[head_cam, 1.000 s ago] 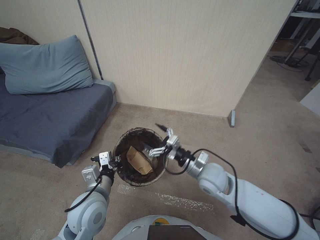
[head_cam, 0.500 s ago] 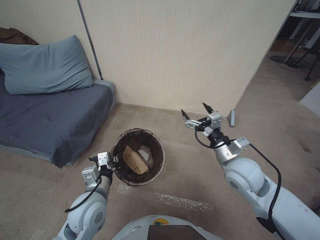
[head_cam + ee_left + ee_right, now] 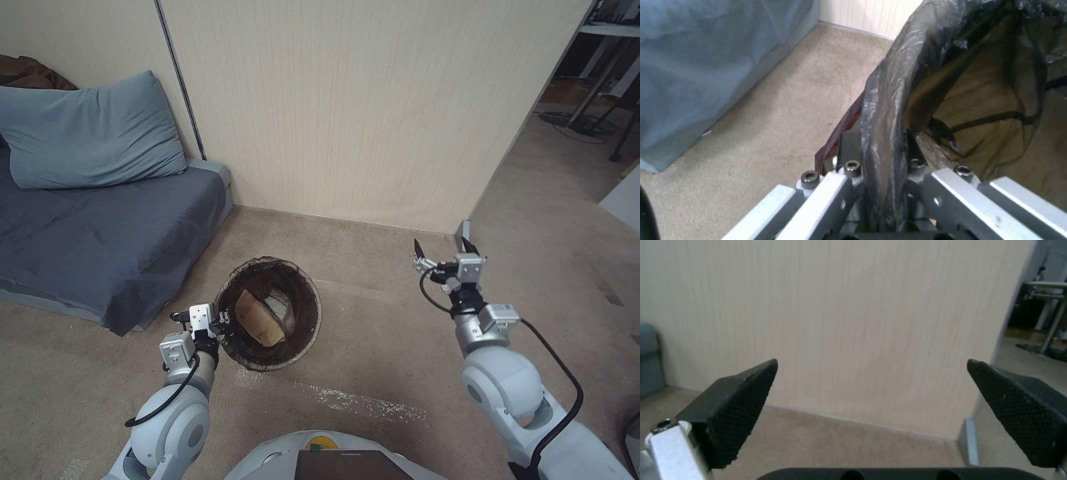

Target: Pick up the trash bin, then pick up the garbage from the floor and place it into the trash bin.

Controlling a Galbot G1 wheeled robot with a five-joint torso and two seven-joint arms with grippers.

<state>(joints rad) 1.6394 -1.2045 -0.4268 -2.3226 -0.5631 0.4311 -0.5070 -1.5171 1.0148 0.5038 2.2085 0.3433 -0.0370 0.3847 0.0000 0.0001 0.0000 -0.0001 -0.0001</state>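
Observation:
The trash bin [image 3: 270,261], lined with dark plastic, hangs just off the beige carpet in front of me. My left gripper [image 3: 217,327] is shut on its near-left rim. In the left wrist view the fingers [image 3: 849,150] clamp the liner-covered rim [image 3: 889,100]. Garbage lies inside the bin: a tan paper piece [image 3: 257,319] and a pale crumpled item [image 3: 281,308] beside it. My right gripper [image 3: 443,252] is held up to the right of the bin, well clear of it, open and empty. In the right wrist view its black fingertips [image 3: 740,406] stand wide apart, facing the wall.
A low sofa with a dark blue cover [image 3: 100,247] and a grey-blue pillow [image 3: 87,133] stands at the left. A beige wall panel [image 3: 347,107] rises behind the bin, with a grey foot [image 3: 465,237] at its right end. Open carpet lies to the right.
My right gripper has drawn back from over the bin to the right, open and empty. The bin and left gripper have shifted slightly left.

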